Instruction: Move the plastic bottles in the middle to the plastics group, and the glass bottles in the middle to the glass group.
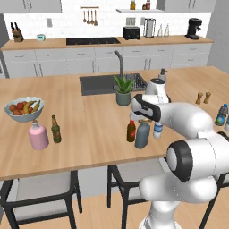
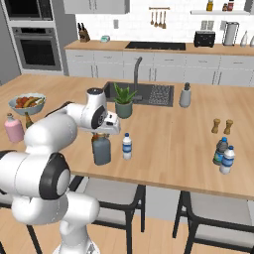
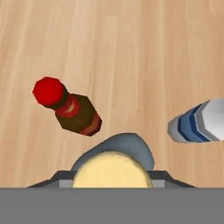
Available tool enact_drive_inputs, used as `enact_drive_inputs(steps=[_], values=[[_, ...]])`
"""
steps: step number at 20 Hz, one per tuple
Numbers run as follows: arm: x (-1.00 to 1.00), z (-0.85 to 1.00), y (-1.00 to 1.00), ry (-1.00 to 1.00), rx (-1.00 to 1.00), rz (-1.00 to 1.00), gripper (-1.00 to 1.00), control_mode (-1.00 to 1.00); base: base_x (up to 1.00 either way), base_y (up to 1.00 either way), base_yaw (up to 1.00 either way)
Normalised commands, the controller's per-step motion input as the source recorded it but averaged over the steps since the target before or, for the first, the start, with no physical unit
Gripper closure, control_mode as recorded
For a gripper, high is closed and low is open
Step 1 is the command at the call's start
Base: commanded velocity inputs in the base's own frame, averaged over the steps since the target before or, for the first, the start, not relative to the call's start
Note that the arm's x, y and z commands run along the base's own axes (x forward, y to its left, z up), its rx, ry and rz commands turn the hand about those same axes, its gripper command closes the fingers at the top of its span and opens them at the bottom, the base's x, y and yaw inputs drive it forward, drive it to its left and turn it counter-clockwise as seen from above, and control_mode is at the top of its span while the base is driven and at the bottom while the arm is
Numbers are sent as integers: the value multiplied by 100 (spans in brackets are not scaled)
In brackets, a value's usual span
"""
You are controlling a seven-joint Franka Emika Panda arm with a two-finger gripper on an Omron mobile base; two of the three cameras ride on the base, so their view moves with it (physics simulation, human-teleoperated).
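Note:
My gripper (image 1: 144,118) (image 2: 101,132) (image 3: 111,180) hangs open right over the grey-blue bottle (image 1: 142,135) (image 2: 102,151), its dark fingertips (image 3: 52,180) standing either side of the tan cork (image 3: 111,168). The slim brown red-capped bottle (image 1: 131,131) (image 3: 74,113) stands just left of it. The small blue-labelled plastic bottle (image 1: 158,129) (image 2: 127,146) (image 3: 199,122) stands just right. The pink bottle (image 1: 38,136) (image 2: 14,129) and olive-brown bottle (image 1: 55,129) (image 2: 29,120) stand far left. The plastics pair (image 1: 221,115) (image 2: 224,155) stands far right.
A fruit bowl (image 1: 24,108) (image 2: 27,102) sits behind the glass group. A potted plant (image 1: 124,91) (image 2: 123,101), a sink (image 1: 98,83) and a soap dispenser (image 2: 185,95) lie behind the middle bottles. Two brown shakers (image 1: 203,97) (image 2: 222,126) stand near the plastics pair.

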Motion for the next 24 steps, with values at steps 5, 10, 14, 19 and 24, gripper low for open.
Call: enact_drive_inputs(steps=[5,10,14,19,24], values=[[-32,24,5,0,0,0,100,-100,0,0,0],[-36,37,50,0,0,1,100,-100,0,0,0],[-11,33,77,0,0,0,100,-100,0,0,0],[0,24,84,0,0,3,100,-100,0,0,0],[0,12,89,2,0,6,100,-100,0,0,0]])
